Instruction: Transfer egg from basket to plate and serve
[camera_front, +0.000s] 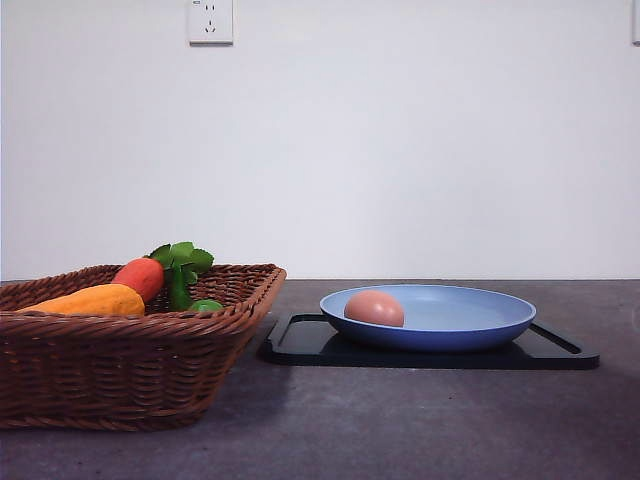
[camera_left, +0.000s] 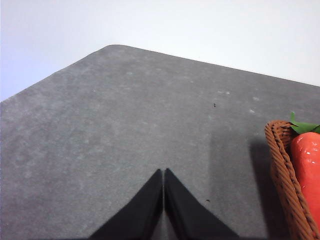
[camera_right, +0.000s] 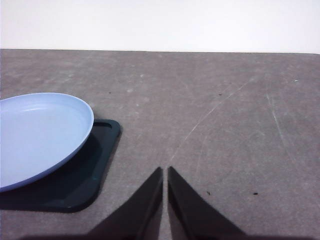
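I saw the wicker basket at my left and the light-blue plate on its black tray at my right. The egg already lay in the plate's left part. The right gripper, jaws closed and empty, sat just beside the tray, nearer for serving, I judged; the left gripper was closed too.

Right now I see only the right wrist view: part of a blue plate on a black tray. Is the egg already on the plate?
Observer: Yes. In the front view the egg lies on the plate, toward its left side.
Operator: Is something left in the basket?
Observer: The basket holds a red-orange vegetable and a yellow-orange one.
Operator: How is the left claw?
Observer: The left claw is shut, holding nothing, over bare table beside the basket.
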